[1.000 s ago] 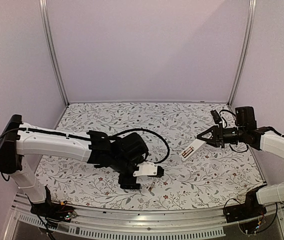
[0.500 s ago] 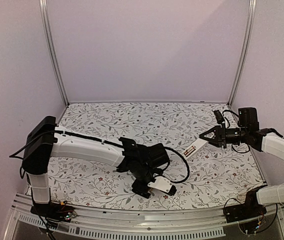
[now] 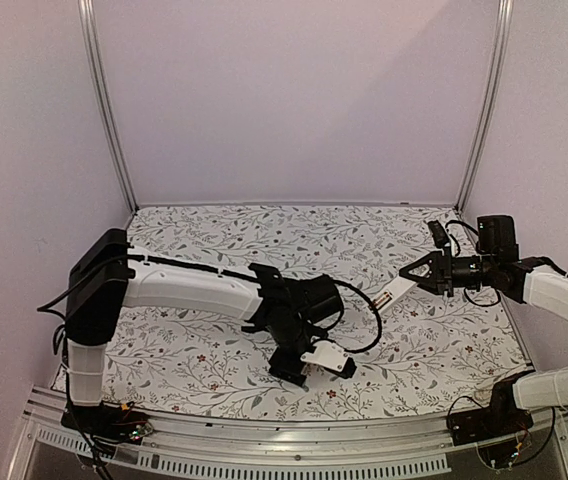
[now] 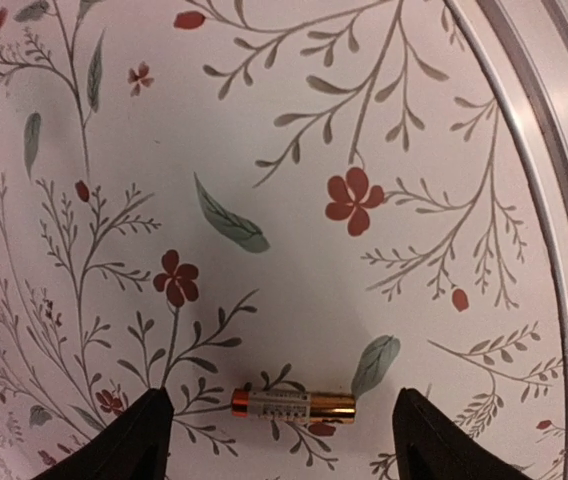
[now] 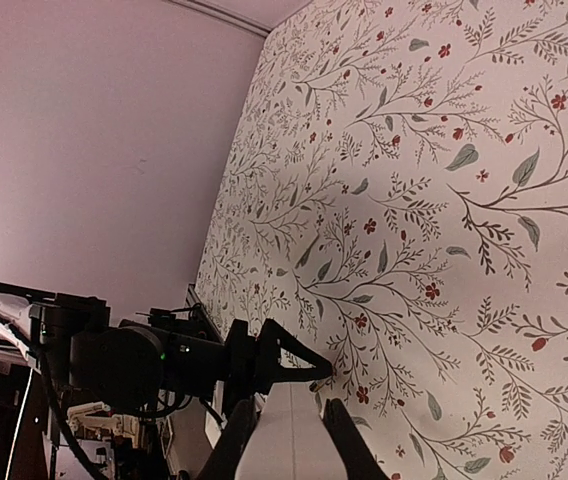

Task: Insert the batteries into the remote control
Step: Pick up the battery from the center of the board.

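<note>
One coppery-gold battery (image 4: 294, 405) lies flat on the flowered table, crosswise between the fingertips of my left gripper (image 4: 282, 432). That gripper is open, its fingers apart from both battery ends. In the top view the left gripper (image 3: 294, 372) points down near the front middle of the table, and the battery is hidden under it. My right gripper (image 3: 429, 272) hovers at the right, shut on one end of the white remote control (image 3: 394, 290). The remote (image 5: 289, 440) sticks out between its fingers (image 5: 239, 440) towards the left arm. A second battery is in the remote's open compartment.
The table's metal front rail (image 4: 554, 200) runs close to the battery on its right. A black cable (image 3: 364, 320) loops from the left wrist over the flowered cloth (image 3: 214, 240). Walls and aluminium posts (image 3: 104, 110) enclose the back and sides.
My left arm has stretched out to the right, carrying its open gripper along the front of the table. The right gripper with the remote has drifted slightly right.
</note>
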Robot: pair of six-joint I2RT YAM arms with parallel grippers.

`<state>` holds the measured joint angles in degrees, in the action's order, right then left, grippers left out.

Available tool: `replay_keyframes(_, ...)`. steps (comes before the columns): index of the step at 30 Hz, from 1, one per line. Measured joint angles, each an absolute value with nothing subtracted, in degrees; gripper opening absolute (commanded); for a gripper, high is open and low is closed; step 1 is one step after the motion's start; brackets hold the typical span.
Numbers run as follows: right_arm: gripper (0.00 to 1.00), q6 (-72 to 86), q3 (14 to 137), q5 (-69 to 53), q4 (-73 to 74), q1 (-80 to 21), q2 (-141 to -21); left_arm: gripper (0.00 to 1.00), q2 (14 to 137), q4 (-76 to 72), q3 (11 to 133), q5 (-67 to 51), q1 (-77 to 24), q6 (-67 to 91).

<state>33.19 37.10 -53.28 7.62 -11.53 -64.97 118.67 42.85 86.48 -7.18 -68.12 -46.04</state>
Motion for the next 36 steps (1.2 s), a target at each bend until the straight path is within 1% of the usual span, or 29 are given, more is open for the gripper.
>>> replay_keyframes(9,0.00,33.19,37.08,-53.34,7.62,-11.44,-64.97,0.76,120.22,43.94,86.56,-7.75,-67.33,-45.84)
replay_keyframes(12,0.00,33.19,37.10,-53.39,7.64,-11.38,-64.97,0.73,121.03,44.21,86.63,-8.16,-67.31,-45.84)
replay_keyframes(18,0.00,33.19,37.08,-53.74,7.62,-11.11,-64.99,0.65,121.73,44.71,87.50,-8.97,-66.96,-45.45)
replay_keyframes(22,0.00,33.19,37.10,-53.78,7.62,-11.07,-64.99,0.64,121.91,44.86,87.79,-9.21,-66.46,-45.36)
replay_keyframes(26,0.00,33.19,37.10,-53.78,7.62,-11.07,-64.99,0.54,121.93,44.99,87.81,-9.17,-65.73,-45.30)
replay_keyframes(27,0.00,33.19,37.10,-53.80,7.62,-11.07,-64.99,0.54,121.93,45.06,87.81,-9.19,-65.56,-45.25)
replay_keyframes(30,0.00,33.17,37.10,-53.80,7.62,-11.07,-64.99,0.55,121.93,45.17,87.83,-9.17,-65.32,-45.04)
replay_keyframes(32,0.00,33.19,37.10,-53.80,7.62,-11.07,-64.99,0.63,121.93,45.21,87.83,-9.21,-65.30,-44.95)
replay_keyframes(34,0.00,33.19,37.10,-53.84,7.62,-11.05,-64.99,0.67,121.93,45.28,87.83,-9.23,-65.30,-44.77)
replay_keyframes(36,0.00,33.17,37.10,-53.93,7.62,-11.05,-64.99,0.68,121.93,45.34,87.83,-9.19,-65.30,-44.75)
